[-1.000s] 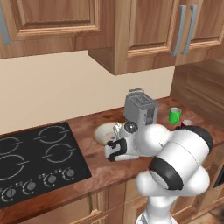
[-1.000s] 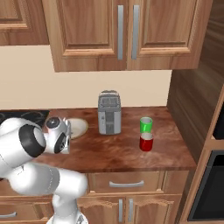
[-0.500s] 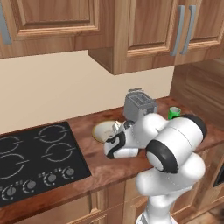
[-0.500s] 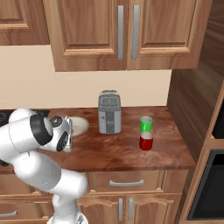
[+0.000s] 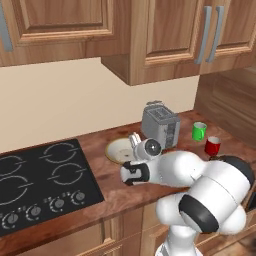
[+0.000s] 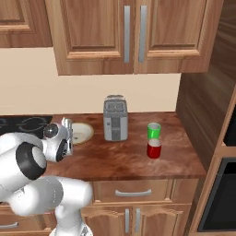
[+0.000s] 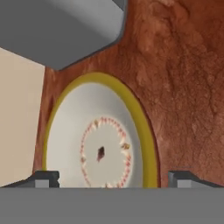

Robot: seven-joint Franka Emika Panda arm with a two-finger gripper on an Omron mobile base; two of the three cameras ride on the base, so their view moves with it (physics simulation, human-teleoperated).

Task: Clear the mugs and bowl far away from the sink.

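**Two mugs, one bowl, jaws wide over the bowl**

Here, three task things are being counted on the counter: one green mug, one red mug and one bowl. One toaster is also being seen, standing between the bowl and the mugs, and one black stovetop is lying at the counter's left end. Wooden cabinets are being shown hanging above.

In the right base view the green mug is being seen just behind the red mug, the two so close that contact cannot be ruled out; in the left base view they are being seen side by side, near the counter's right end by the wooden side wall. The bowl is being seen left of the toaster, near the back wall and close beside the stovetop's edge. No sink is being shown near any of the three.

The arm is being held bent low over the counter, its forearm reaching leftward and back, with the wrist turned so that the gripper is pointed toward the bowl's near edge. In the hand view the bowl is being looked at from close by, lying flat on the wood, with the toaster's grey body just beyond it. The fingertips are being seen spread far apart at either side of the bowl's width, and nothing is being gripped between them; whether they are touching the bowl cannot be told.
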